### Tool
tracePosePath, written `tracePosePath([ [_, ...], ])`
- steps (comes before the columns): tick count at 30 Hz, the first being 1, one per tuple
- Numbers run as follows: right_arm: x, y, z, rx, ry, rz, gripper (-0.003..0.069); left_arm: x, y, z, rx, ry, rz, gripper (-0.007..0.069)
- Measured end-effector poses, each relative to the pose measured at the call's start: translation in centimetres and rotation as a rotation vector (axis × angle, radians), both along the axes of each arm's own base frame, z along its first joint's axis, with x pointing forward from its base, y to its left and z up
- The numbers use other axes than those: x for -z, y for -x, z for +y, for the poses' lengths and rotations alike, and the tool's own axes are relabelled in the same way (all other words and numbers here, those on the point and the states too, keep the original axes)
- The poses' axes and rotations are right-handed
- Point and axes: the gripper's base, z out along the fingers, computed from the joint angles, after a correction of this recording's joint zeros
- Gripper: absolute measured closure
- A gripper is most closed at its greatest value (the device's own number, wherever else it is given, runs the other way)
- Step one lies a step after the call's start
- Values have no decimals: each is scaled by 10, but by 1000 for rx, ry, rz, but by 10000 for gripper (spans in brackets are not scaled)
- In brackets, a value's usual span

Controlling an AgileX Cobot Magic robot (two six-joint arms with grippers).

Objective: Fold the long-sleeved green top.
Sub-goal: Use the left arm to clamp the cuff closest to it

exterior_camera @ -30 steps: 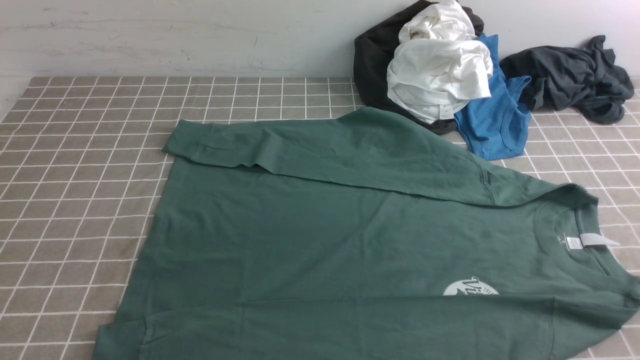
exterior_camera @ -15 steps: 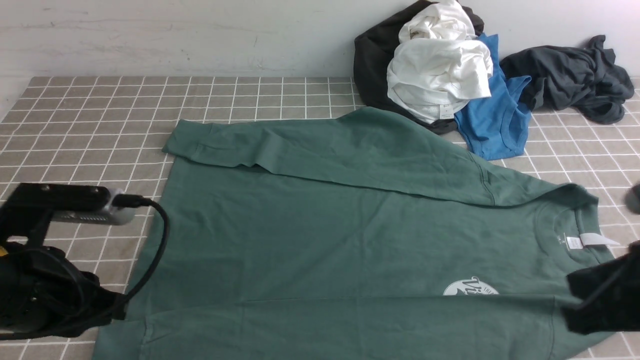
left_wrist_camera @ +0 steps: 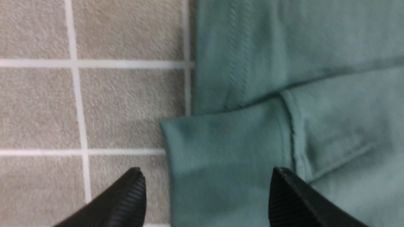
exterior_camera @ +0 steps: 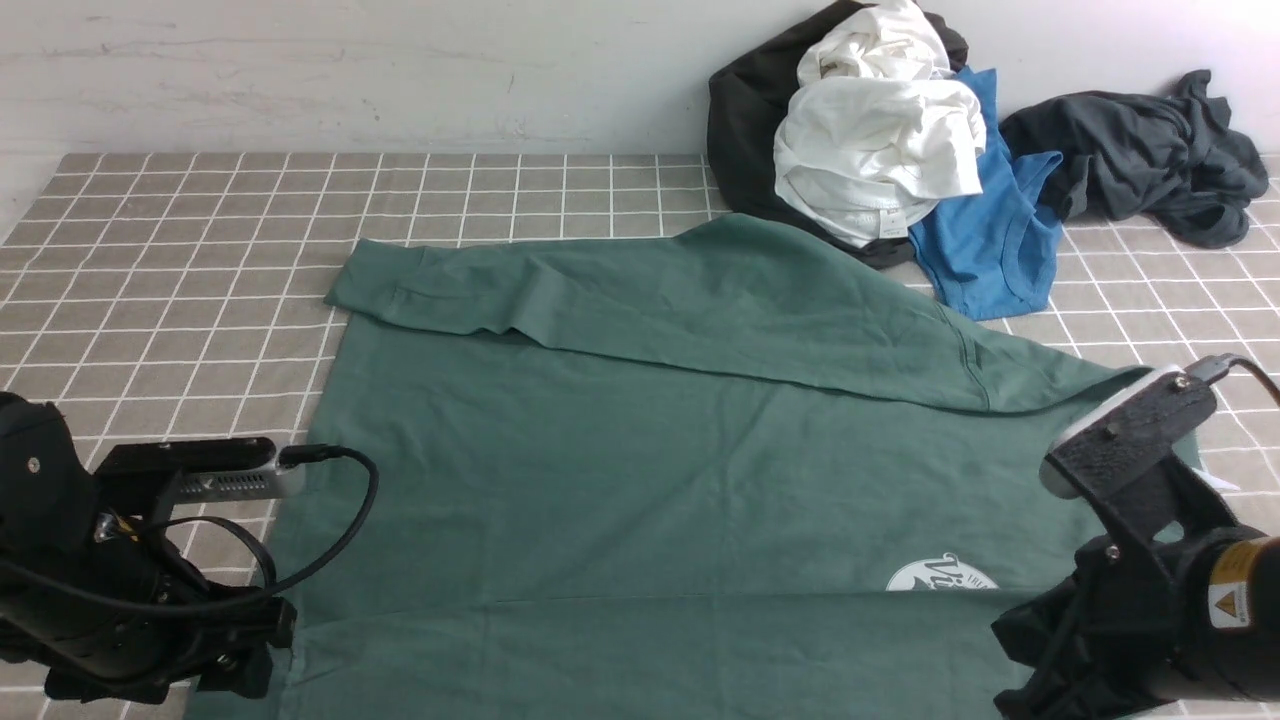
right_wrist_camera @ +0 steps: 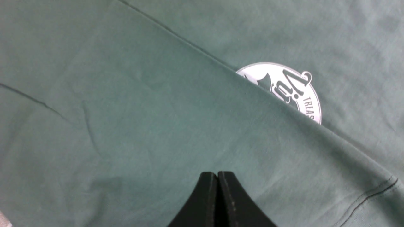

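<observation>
I have the top (exterior_camera: 640,450) spread flat on the table (left_wrist_camera: 126,107), both sleeves lying across the body, so I judge the sleeve folds done and a body fold from the near edge as the step in hand.

My left gripper (left_wrist_camera: 206,176) stands wide open right over the near sleeve's cuff (left_wrist_camera: 221,148). One finger hangs above bare table and the other above the cloth, with the cuff's end edge between them. The hem (left_wrist_camera: 236,56) lies just beyond the cuff from this gripper. Whether the fingers touch anything yet, I cannot tell.

My right gripper (right_wrist_camera: 217,176) has its jaws pressed together on nothing, above the near sleeve. The logo (right_wrist_camera: 284,91) sits just ahead of it, half tucked under the sleeve's edge.

Next, I think the left needs to drop and pinch cuff and hem layers together. The right must open first, then find the near edge at the shoulder end. Both should lift evenly, or the sleeve may slide off the body.
</observation>
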Motion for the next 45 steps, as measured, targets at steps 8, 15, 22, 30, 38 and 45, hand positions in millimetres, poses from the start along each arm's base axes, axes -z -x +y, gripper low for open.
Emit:
tracePosePath([
  [8,-2,-1,3,26,-52,-5,669,15,-7,0,-21,7,29,311],
  [15,-2,-1,3,26,-54,-8,669,-4,-4,0,-21,9,-48,589],
  [22,-2,-1,3,26,-54,-9,669,-44,8,0,-6,10,-204,591],
  [30,-1,-2,3,26,-54,-8,669,-17,6,-1,7,11,-34,512],
  [38,-1,-1,5,43,-83,7,669,-9,1,0,8,4,-23,299],
  [45,-1,-1,5,44,-84,8,669,-31,-6,-1,24,9,-74,553],
])
